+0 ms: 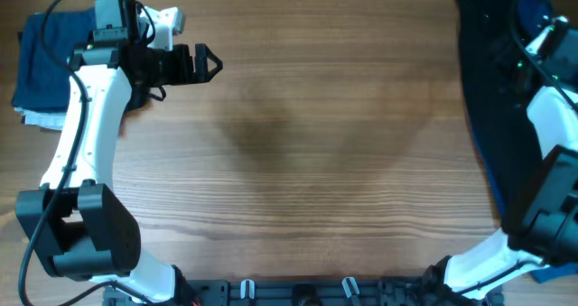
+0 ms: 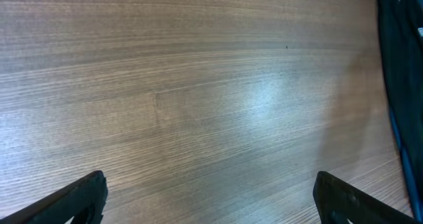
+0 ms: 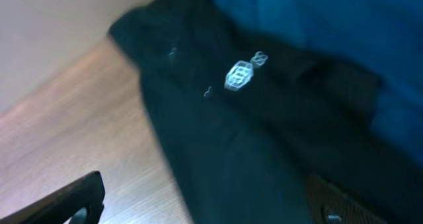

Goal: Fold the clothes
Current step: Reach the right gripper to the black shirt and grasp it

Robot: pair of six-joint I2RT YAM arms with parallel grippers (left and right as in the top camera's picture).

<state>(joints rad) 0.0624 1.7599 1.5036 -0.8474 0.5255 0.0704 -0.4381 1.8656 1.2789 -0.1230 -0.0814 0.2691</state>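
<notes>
On the wooden surface [image 1: 316, 153], the black shirt [image 1: 483, 89] lay heaped along the right edge under the open, empty right gripper [image 3: 201, 207], which would best pinch an edge cleanly, while the left gripper [image 1: 209, 63] gaped empty far left.

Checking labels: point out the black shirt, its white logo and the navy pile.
black shirt [image 3: 218, 151]: right wrist view, middle of its dark cloth.
white logo [image 3: 238, 74]: right wrist view, centre of the print.
navy pile [image 1: 41, 60]: overhead view, top fold, far left.
</notes>
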